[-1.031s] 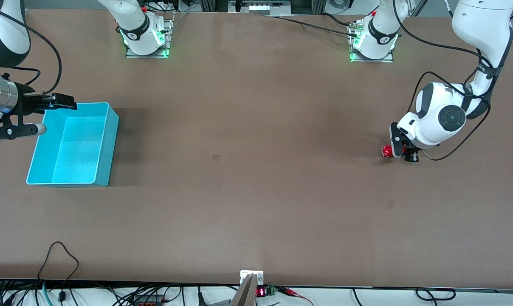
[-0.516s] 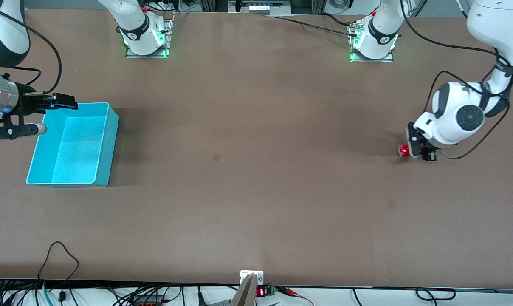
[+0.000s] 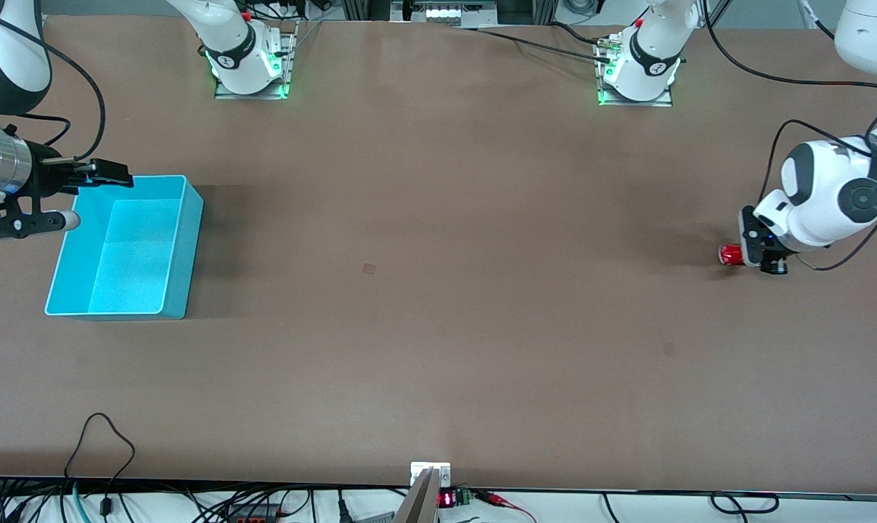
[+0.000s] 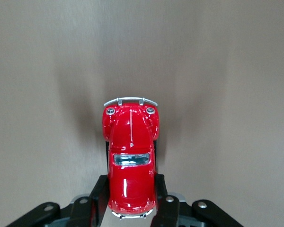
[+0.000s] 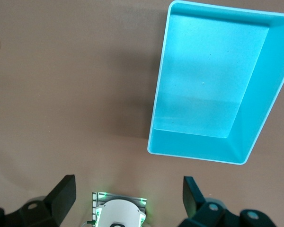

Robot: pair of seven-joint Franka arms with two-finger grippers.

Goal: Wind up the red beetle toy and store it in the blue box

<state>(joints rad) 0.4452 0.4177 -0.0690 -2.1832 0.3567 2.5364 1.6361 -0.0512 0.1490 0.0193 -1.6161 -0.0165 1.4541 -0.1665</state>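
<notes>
The red beetle toy (image 3: pixel 730 254) is a tiny glossy car held low at the table surface near the left arm's end. My left gripper (image 3: pixel 761 256) is shut on its rear sides. In the left wrist view the red beetle toy (image 4: pixel 131 156) sits between the black fingers (image 4: pixel 98 191), its silvery bumper pointing away from the gripper (image 4: pixel 131 191). The blue box (image 3: pixel 184 247) stands empty near the right arm's end, and it also shows in the right wrist view (image 5: pixel 208 85). My right gripper (image 3: pixel 94 197) waits open and empty over the box's end wall; its own view shows it open too (image 5: pixel 128 191).
The two arm bases (image 3: pixel 250 73) (image 3: pixel 636 76) with green lights stand along the table's back edge. Cables (image 3: pixel 104 443) lie at the front edge. The toy is well in from the table's end edge by the left arm.
My left gripper has moved with the red beetle toy along the table toward the left arm's end. The right arm and the blue box have not moved.
</notes>
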